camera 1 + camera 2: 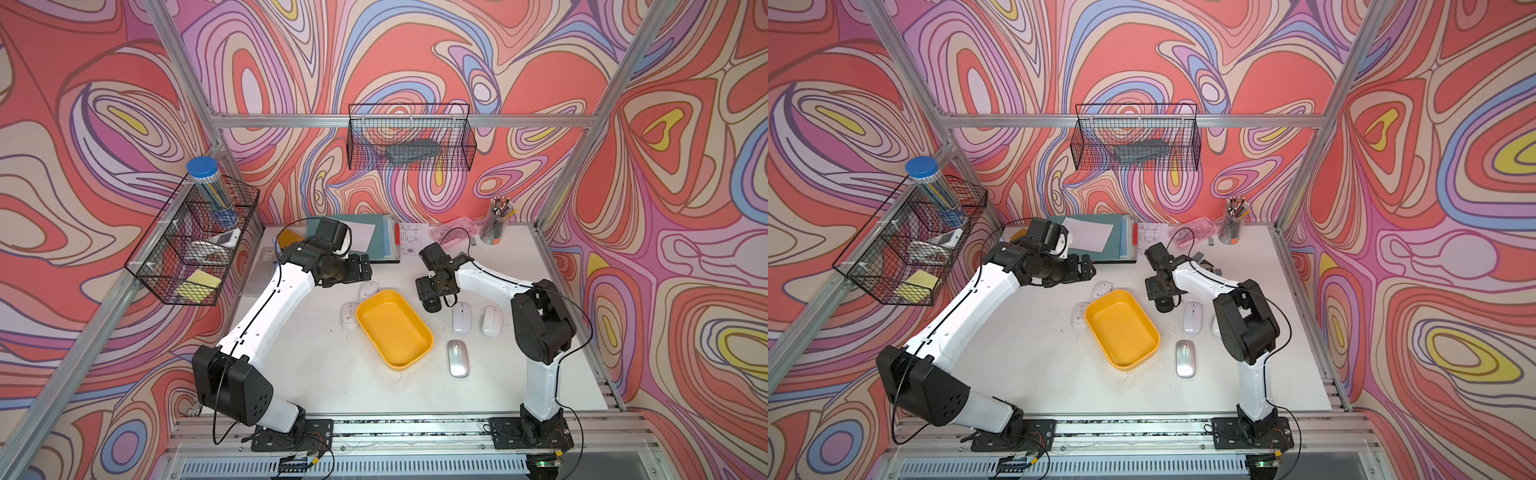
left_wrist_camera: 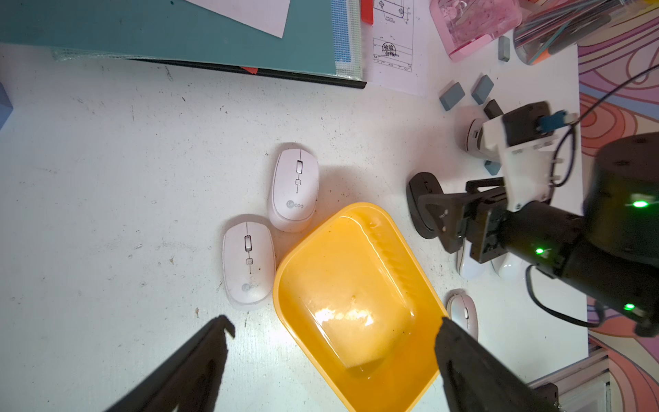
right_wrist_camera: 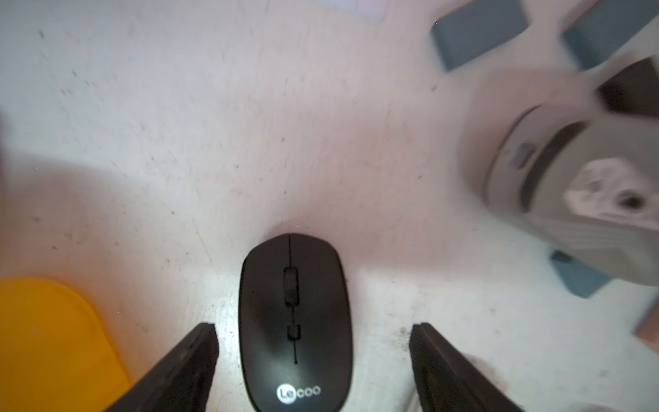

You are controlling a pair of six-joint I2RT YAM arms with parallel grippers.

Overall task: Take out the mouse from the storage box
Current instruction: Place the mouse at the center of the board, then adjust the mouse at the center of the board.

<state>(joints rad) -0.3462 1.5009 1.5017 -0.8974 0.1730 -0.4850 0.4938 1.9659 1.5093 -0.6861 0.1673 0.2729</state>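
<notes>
Your right gripper is spread wide, one finger on each side of the black mouse, table showing in both gaps, so no grip on it. Mouse lies flat on the white table, outside the storage box, just beside the box's far right corner. Mouse long axis runs in line with your fingers, front to back of the table: wheel end points toward the back wall, logo end toward the wrist. In both top views the gripper covers most of it. Box long axis sits diagonal, far-left to near-right. Your left gripper is spread wide too, holding nothing, up near the box's far end. Two white mice lie along the box's left side, wheel ends toward the back wall as well
</notes>
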